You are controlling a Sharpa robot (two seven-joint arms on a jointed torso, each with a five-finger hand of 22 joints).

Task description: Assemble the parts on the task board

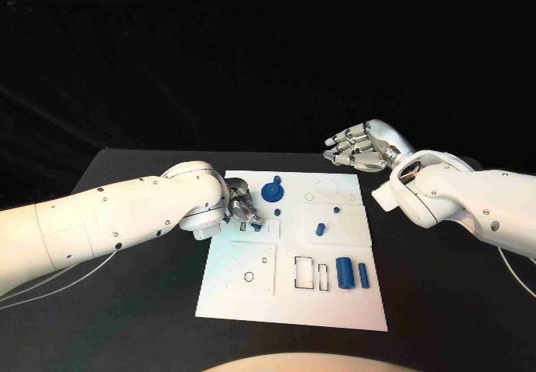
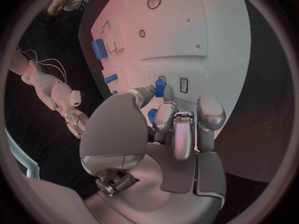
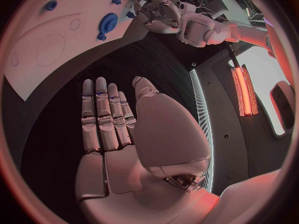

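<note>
The white task board (image 1: 293, 310) lies mid-table. My left hand (image 1: 240, 208) is over the board's left side and pinches a small blue part (image 1: 258, 224) at its fingertips, low over the plate; the left wrist view shows this small blue part (image 2: 160, 88) beside a small rectangular slot (image 2: 184, 84). A blue gear (image 1: 273, 191) stands just beyond the hand. Two small blue pegs (image 1: 321, 229) stand near the board's middle. Two blue cylinders (image 1: 344, 272) lie at the near right. My right hand (image 1: 361, 147) hovers open off the board's far right corner, fingers straight (image 3: 106, 117).
Square panels with outlined recesses (image 1: 252, 267) cover the board's near left. Black table (image 1: 134, 310) surrounds the board on all sides. In the right wrist view the blue gear (image 3: 109, 22) and my left hand (image 3: 157, 12) sit across the board.
</note>
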